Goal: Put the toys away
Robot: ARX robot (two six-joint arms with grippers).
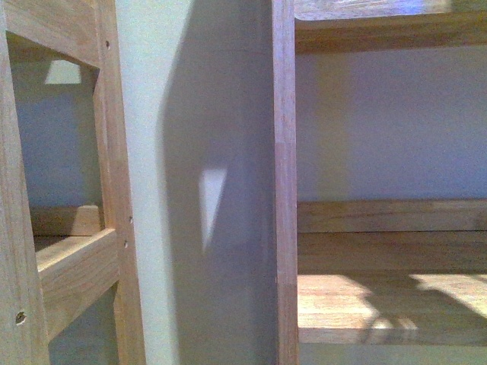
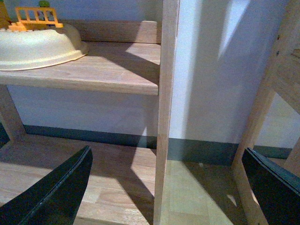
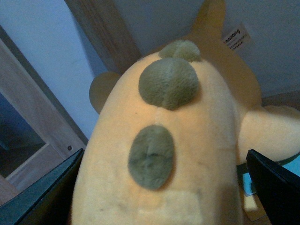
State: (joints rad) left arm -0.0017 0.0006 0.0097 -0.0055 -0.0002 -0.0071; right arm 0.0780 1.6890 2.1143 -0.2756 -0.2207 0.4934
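Two wooden shelf units [image 1: 285,190] fill most of what the front view gives, with a pale wall between them, and neither arm shows up there. Makes sense for a put-away job: my guess is the robot is parked right up against the storage so a shelf board [image 1: 388,300] is within reach.

Next biggest thing is the plush toy [image 3: 164,154], orange-yellow with greenish spots down its back and a white tag near the top. It fills the right wrist view, sitting between the right gripper [image 3: 164,197] fingers [image 3: 42,197]. Those fingers are spread wide with the body bulging between them. Whether they're actually pressing into the plush or just bracketing it, I can't tell, since the contact spots are out of frame. Looks like it's being carried toward the shelves, but that's a guess.

Left gripper [image 2: 168,187] is empty, fingers [image 2: 56,192] wide apart, hanging over the low shelf board beside an upright post. Probably just parked out of the way.

Smaller stuff: a cream bowl [image 2: 40,47] with an orange toy fence [image 2: 35,16] on the far-left shelf.
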